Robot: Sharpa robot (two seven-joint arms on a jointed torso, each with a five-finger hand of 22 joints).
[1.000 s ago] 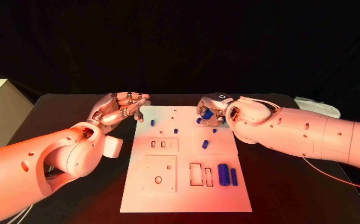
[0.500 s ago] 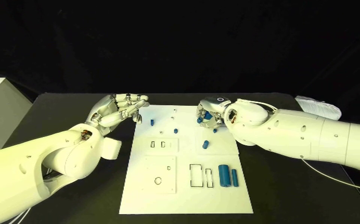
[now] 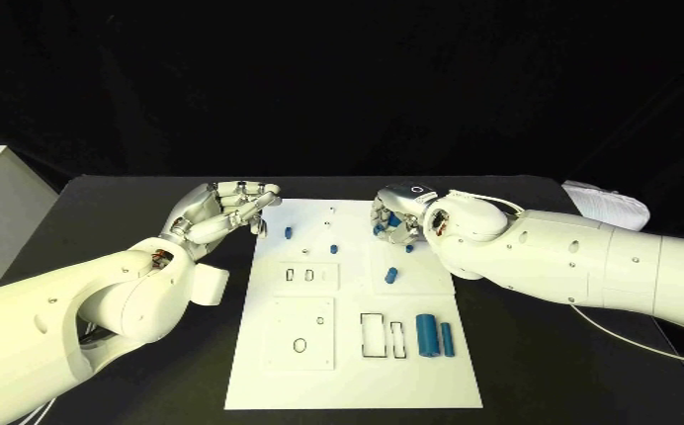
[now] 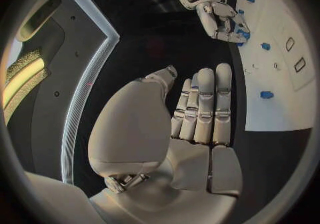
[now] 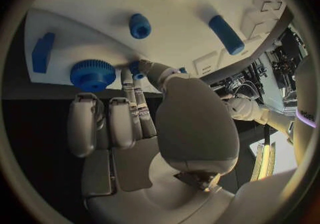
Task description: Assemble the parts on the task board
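1. Now the board [image 3: 357,346] lies flat in the middle of the black counter [image 3: 128,208], blue parts scattered on it.
2. Left robot hand [image 3: 225,210] hovers just off the board's far left corner — fingers side by side, slightly curled, nothing in them.
3. Right robot hand [image 3: 395,212] reaches down at the board's far right edge, fingertips pinching a small blue peg [image 5: 137,69]; a blue gear [image 5: 93,74] sits just beside them.
4. Two blue cylinders [image 3: 426,332] lie side by side near the board's near right corner, next to rectangular slots [image 3: 372,333].
5. A short part [image 3: 390,273] lies mid-board — apart from both hands.
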